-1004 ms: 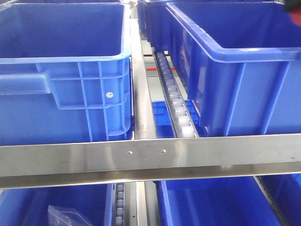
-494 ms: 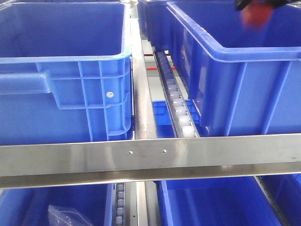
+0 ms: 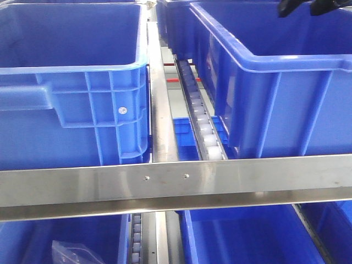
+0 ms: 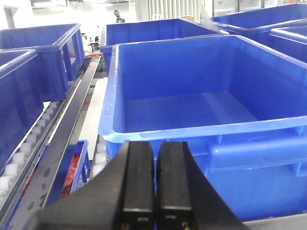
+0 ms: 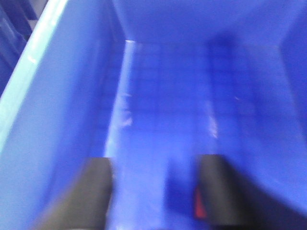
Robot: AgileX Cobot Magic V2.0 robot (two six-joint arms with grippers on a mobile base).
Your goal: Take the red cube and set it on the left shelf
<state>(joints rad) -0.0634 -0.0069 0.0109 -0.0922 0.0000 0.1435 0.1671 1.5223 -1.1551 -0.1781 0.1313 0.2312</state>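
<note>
Across the front of the shelf (image 3: pixel 165 184) runs a brushed steel rail, and below it sit lower crates, one holding a clear plastic bag (image 3: pixel 74 253). Just behind the rail stand two big blue crates on the upper level: the left crate (image 3: pixel 71 110) and the right crate (image 3: pixel 286 93), with a white roller track (image 3: pixel 203 121) between them.

The left gripper (image 4: pixel 154 191) hovers in front of a crate (image 4: pixel 201 110), its two black fingers pressed together with nothing between them.

The right gripper (image 5: pixel 156 191) points down into a crate (image 5: pixel 168 96). Its fingers are spread wide apart, and the gap between them holds nothing. A small red sliver, the cube (image 5: pixel 199 207), shows right against the inner edge of the right finger; the blur hides whether it touches the finger or lies on the crate floor below. In the front view only the gripper's dark tips (image 3: pixel 300 6) show, at the top edge above the right crate.
</note>
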